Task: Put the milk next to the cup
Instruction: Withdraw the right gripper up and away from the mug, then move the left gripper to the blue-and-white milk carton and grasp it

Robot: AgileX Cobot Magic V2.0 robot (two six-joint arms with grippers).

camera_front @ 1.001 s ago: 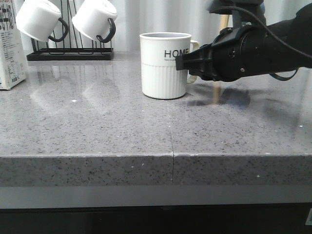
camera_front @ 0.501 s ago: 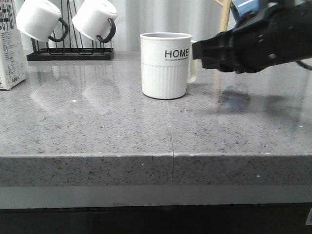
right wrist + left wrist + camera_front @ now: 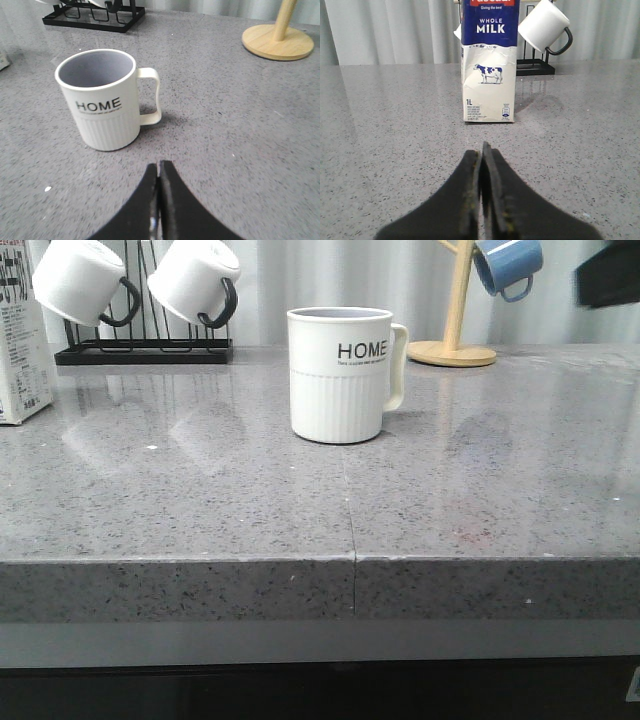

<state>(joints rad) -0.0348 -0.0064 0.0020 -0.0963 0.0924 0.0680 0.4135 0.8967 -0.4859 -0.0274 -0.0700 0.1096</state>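
Observation:
The milk carton (image 3: pixel 488 65), white with a dark blue "MILK" band and a cow picture, stands upright on the counter; in the front view only its edge (image 3: pixel 22 350) shows at the far left. My left gripper (image 3: pixel 482 150) is shut and empty, a short way in front of the carton. The off-white ribbed "HOME" cup (image 3: pixel 340 373) stands mid-counter, handle to the right; it also shows in the right wrist view (image 3: pixel 104 100). My right gripper (image 3: pixel 159 167) is shut and empty, raised and back from the cup; a dark part of that arm (image 3: pixel 608 275) shows at the upper right.
A black rack (image 3: pixel 145 345) with two white, black-handled mugs (image 3: pixel 80 280) stands at the back left. A wooden mug tree (image 3: pixel 455 340) holding a blue mug (image 3: pixel 508 265) stands at the back right. The grey counter's front edge (image 3: pixel 320 562) runs across the front view.
My right arm has drawn away from beside the cup, up and to the right, almost out of the front view. The cup and the carton have not moved.

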